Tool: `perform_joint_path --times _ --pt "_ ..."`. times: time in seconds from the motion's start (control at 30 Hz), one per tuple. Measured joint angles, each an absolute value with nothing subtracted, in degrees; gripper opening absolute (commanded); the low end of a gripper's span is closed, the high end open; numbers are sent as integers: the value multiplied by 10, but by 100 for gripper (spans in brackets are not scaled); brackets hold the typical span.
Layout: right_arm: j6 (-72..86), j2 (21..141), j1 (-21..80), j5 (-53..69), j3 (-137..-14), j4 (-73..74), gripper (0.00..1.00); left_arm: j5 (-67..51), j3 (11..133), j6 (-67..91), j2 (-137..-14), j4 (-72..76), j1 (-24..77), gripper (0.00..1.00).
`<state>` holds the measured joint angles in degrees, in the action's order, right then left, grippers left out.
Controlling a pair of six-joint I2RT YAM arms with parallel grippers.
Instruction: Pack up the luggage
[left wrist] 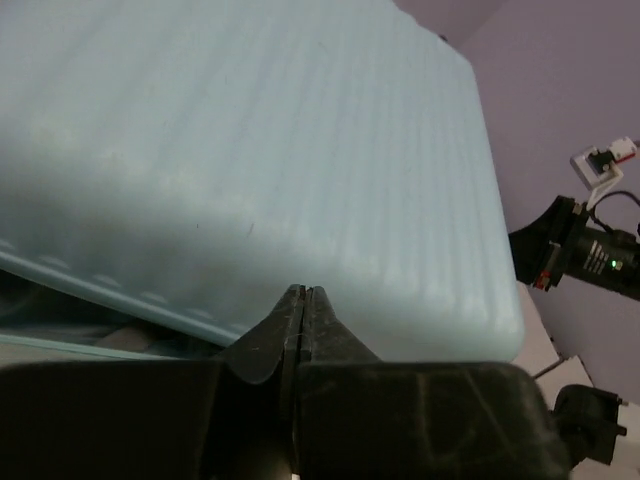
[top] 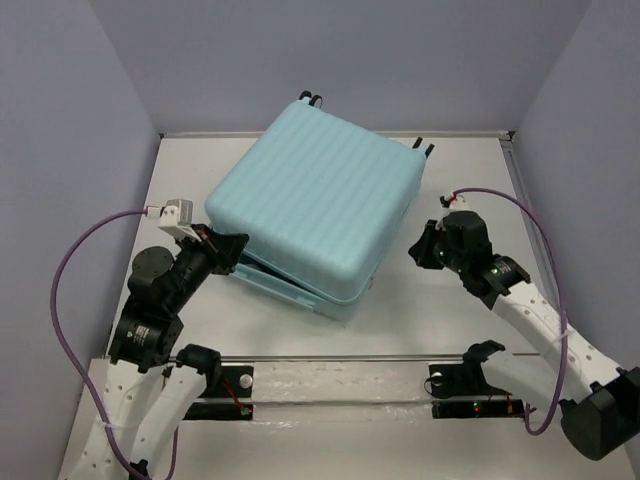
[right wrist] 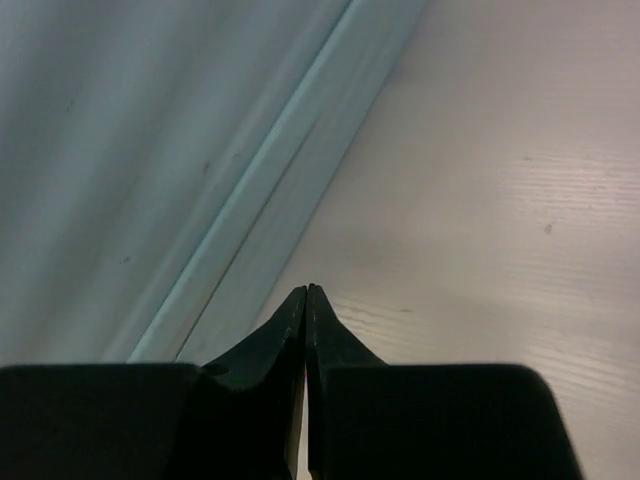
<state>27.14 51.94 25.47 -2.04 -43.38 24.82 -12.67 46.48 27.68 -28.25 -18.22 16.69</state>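
Here, a pale aqua-blue ribbed hard-shell suitcase lies diagonally on the white table, lid ajar along its near-left edge. The left gripper, pinched closed and empty, is nearer, at that gap; the right gripper, also closed, stands apart on the suitcase's right.

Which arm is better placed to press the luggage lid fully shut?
Left, likely. The left gripper, shut, sits at the luggage edge where the lid gapes above the base. The right gripper, shut, points at the table beside the shell.
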Motion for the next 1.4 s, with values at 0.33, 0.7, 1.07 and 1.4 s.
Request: perform_joint_path --times 0.33,0.7,1.07,1.4 --pt "265 798 239 110 -593 197 7 -209 345 279 -257 -220 171 6" --pt "223 686 211 169 -440 -22 36 -208 316 322 -309 -137 264 6" --pt "199 703 170 423 -249 -256 66 -70 256 414 -367 -40 422 26" --pt "198 873 130 603 -301 -409 65 -27 239 436 -403 -2 456 29"
